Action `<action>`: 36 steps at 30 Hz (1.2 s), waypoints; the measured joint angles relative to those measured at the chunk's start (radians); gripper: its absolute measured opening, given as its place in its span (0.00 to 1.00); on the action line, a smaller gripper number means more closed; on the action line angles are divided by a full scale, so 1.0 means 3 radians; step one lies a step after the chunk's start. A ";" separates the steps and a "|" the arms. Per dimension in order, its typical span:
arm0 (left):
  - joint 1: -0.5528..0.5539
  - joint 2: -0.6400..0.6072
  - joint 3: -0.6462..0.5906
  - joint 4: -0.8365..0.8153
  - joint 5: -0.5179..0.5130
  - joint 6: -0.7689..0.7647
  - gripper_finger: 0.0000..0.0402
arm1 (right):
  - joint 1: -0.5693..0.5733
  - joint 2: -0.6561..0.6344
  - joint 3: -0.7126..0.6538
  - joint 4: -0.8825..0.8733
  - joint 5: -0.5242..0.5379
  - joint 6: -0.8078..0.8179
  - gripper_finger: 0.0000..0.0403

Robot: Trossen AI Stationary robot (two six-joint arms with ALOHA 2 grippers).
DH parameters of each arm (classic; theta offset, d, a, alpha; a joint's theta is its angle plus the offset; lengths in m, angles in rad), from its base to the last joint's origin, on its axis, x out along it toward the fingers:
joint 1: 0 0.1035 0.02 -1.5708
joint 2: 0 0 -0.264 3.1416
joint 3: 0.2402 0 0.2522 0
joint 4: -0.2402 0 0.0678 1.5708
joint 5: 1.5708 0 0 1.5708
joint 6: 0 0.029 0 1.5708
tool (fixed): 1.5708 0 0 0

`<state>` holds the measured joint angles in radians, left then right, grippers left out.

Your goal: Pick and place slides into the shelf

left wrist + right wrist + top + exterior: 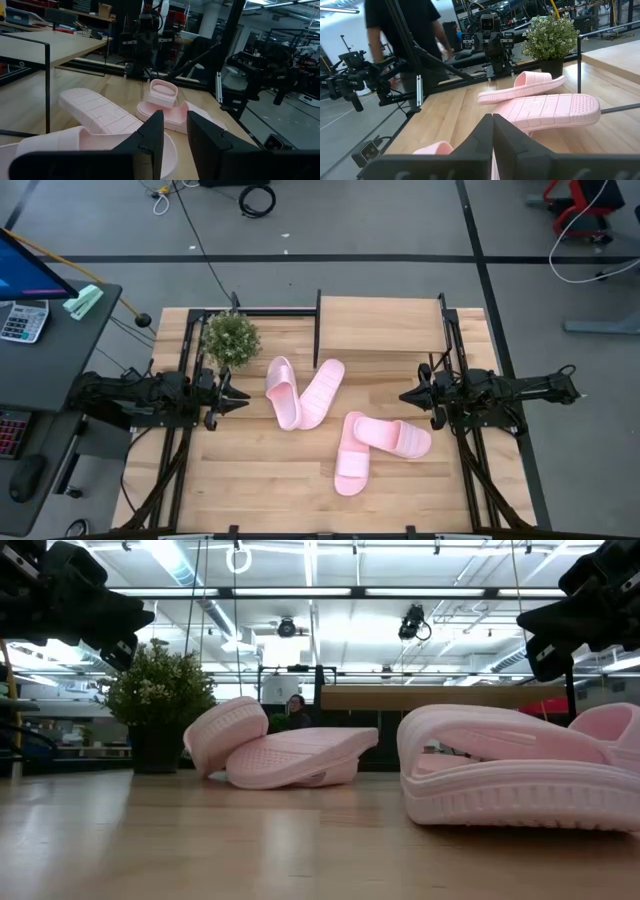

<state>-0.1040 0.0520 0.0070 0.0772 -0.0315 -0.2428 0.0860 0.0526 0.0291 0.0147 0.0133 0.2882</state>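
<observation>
Four pale pink slides on the tabletop [260, 480], none on the shelf [378, 323] yet. Two pairs, really: one slide [282, 391] leaning against another [322, 392] in a loose V just in front of the shelf, near the potted plant [231, 337]; a third [352, 453] and fourth [397, 437] overlapping at one end, closer to the right side. Shelf board sitting bare at the far edge of the table, black uprights at its sides. Left gripper [240, 396] hanging off the table just beside the V pair, fingers [153, 135] a little apart with nothing between them. Right gripper [408, 395] also raised, near the other pair, fingers pressed together and empty. So, very much the opening step by the look of it: nothing picked, nothing touched. Next move probably means choosing one slide, spreading the fingers wide enough for a strap or a sole edge, then dropping down onto it. Worth watching the overlap, since lifting one slide could drag its neighbour along. Person in dark clothes standing beyond the table in the right wrist view.
</observation>
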 joint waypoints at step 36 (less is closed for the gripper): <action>0.0000 -0.0001 0.0000 0.0000 0.0001 0.0002 0.21 | 0.0001 0.0001 -0.0001 0.0000 0.0001 0.0000 0.03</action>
<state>-0.1040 0.0517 0.0070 0.0772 -0.0311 -0.2423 0.0864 0.0528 0.0289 0.0147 0.0135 0.2882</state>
